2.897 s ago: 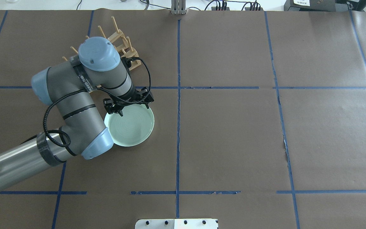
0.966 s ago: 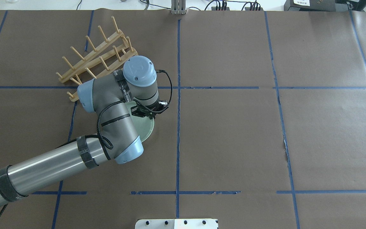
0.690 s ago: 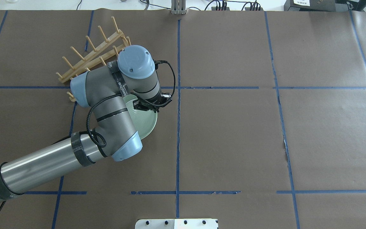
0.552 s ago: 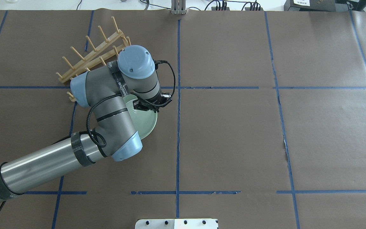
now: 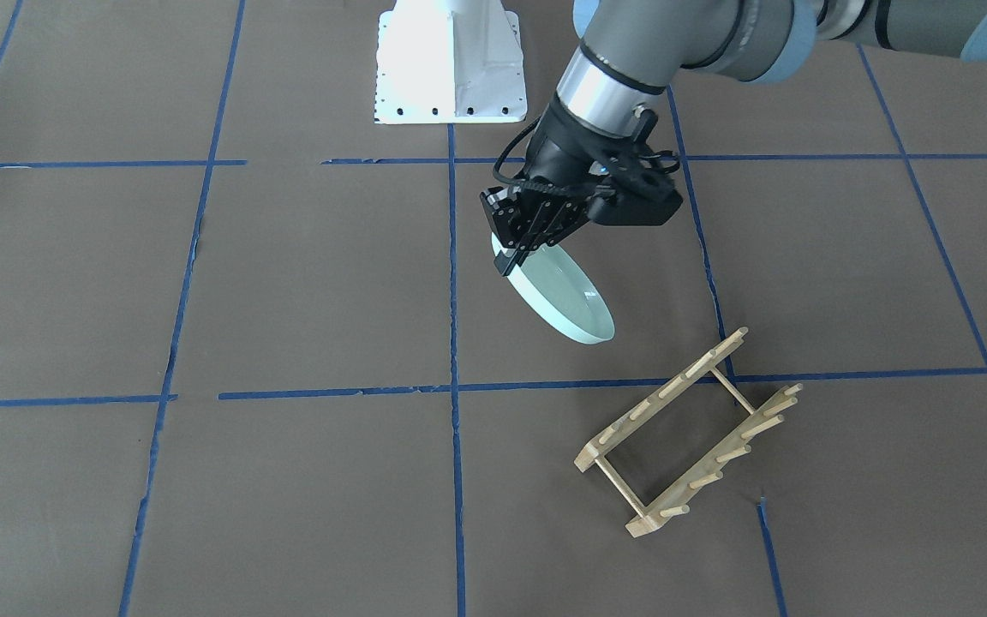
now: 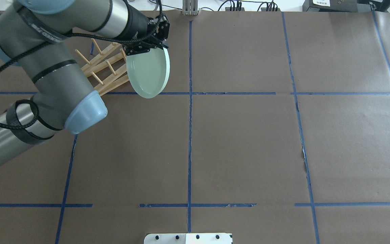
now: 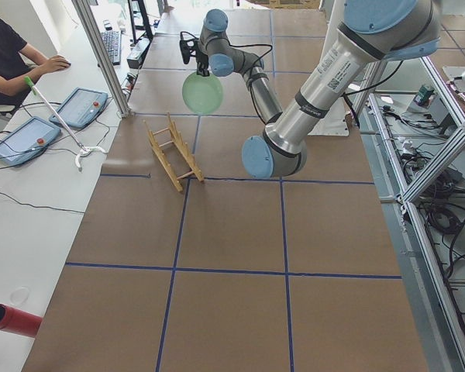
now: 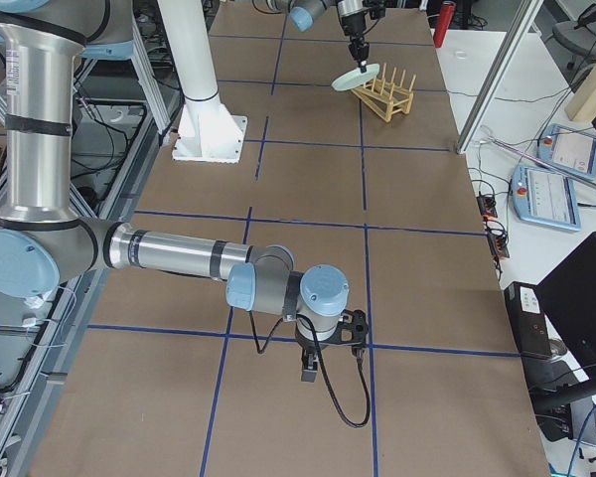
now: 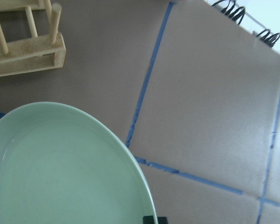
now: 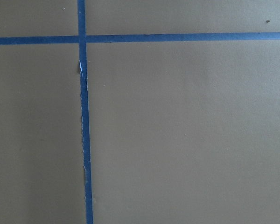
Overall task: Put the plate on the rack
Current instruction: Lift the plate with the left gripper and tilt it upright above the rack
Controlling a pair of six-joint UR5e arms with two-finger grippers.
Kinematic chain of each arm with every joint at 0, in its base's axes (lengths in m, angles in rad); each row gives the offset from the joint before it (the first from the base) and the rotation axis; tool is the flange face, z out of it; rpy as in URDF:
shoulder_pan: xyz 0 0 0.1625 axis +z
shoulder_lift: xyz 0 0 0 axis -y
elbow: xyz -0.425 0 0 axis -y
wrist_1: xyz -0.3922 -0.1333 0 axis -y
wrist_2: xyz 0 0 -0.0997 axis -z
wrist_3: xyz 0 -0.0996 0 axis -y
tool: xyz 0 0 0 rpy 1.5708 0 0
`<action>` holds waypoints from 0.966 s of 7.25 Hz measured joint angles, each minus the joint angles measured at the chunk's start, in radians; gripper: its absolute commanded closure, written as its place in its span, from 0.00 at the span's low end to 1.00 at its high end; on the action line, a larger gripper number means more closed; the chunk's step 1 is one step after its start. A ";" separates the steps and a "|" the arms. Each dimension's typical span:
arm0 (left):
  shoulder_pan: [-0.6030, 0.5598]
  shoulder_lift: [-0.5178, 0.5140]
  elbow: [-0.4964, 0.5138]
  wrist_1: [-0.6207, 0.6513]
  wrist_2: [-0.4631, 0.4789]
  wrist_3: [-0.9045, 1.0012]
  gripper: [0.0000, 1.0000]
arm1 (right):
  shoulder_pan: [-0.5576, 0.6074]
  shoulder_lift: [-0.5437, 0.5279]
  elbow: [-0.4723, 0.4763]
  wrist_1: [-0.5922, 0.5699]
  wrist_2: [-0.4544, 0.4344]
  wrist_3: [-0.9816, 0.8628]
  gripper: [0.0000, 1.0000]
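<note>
The pale mint-green plate hangs tilted in the air, gripped at its upper rim by my left gripper, which is shut on it. In the front-facing view the plate slopes down from the gripper toward the wooden rack. The rack stands on the table just left of the plate, partly behind my left arm. The left wrist view shows the plate and a rack corner. My right gripper hovers low over the table far from both; I cannot tell if it is open or shut.
The table is brown paper with a blue tape grid. A white robot base plate sits at the robot's edge. An operator and tablets are beside the table past the rack. A red cylinder lies off the table.
My left gripper has lifted the plate off the table and carried it toward the far edge, next to the rack's right end. The plate now hangs tilted instead of lying flat.
</note>
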State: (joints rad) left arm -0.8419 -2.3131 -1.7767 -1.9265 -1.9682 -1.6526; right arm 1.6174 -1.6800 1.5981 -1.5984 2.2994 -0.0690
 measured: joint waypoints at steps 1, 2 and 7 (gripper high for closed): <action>-0.055 0.028 -0.006 -0.120 0.025 -0.058 1.00 | 0.000 0.000 0.000 0.000 0.000 0.000 0.00; -0.090 0.063 0.000 -0.259 0.097 -0.109 1.00 | 0.000 0.000 0.000 0.000 0.000 0.000 0.00; -0.142 0.186 0.187 -0.819 0.230 -0.212 1.00 | 0.000 0.000 0.000 0.000 0.000 0.000 0.00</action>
State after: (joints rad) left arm -0.9836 -2.1270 -1.5893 -2.7460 -1.7381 -1.8645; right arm 1.6174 -1.6797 1.5983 -1.5984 2.2994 -0.0690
